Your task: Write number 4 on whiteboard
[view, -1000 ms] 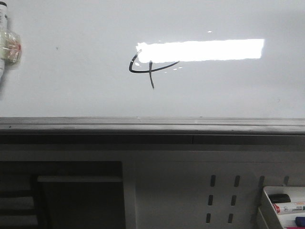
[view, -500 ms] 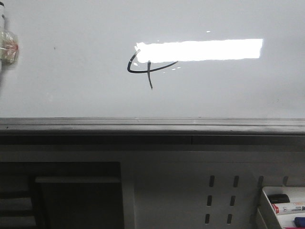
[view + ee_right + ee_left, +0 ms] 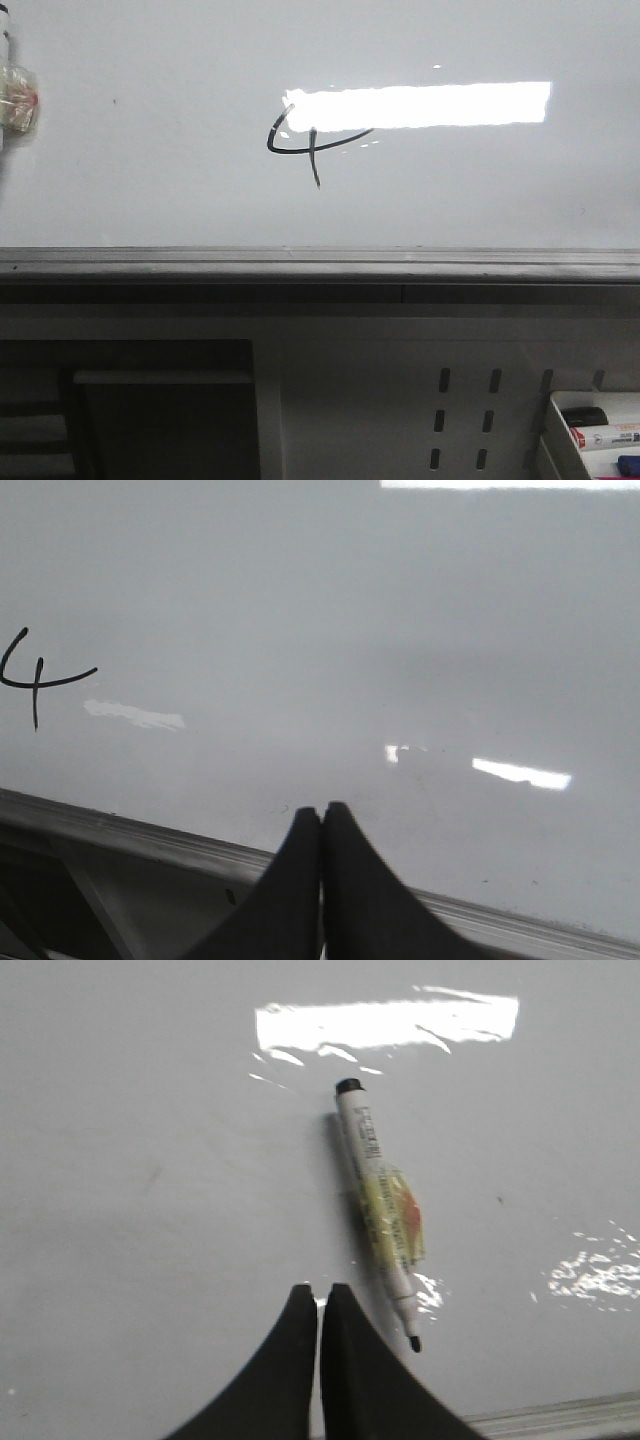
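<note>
- Front view: glossy whiteboard (image 3: 150,180) with grey metal bottom rail; thin black number 4 (image 3: 308,147), slightly slanted, its top lost in a bright reflection. Perforated panel (image 3: 465,415) and tray of markers (image 3: 596,435) sit below.
- Left wrist view: left claw (image 3: 319,1305) together, empty; taped marker (image 3: 383,1210) lies on the board beside it.
- Right wrist view: right claw (image 3: 321,825) together, empty, well apart from the 4.

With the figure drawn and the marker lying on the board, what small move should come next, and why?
Probably pull the left gripper back and stop. The number 4 already stands on the whiteboard, the marker lies free beside the shut fingers, and the right gripper is shut and empty.
</note>
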`<state>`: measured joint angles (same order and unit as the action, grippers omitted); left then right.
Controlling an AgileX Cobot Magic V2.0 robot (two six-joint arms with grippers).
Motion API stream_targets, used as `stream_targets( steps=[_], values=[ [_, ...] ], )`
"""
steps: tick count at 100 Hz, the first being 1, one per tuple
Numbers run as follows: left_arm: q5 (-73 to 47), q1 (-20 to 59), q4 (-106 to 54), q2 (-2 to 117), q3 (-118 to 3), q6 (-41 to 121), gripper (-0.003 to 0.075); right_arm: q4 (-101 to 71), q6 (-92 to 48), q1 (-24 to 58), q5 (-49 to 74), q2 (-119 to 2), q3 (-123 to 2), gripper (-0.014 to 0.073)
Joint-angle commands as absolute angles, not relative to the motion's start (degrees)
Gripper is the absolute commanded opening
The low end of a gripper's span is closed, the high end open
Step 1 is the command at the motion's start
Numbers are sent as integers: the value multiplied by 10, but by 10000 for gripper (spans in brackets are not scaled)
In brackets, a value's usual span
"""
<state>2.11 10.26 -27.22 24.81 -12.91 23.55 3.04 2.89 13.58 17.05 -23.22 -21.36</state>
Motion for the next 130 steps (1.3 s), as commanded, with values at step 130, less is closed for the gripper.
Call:
stream_targets(
  steps=[130],
  values=[
    [-43,53,-55,-18,15,68,-20,32,28,133,128,-238,-228,-71]
  ],
)
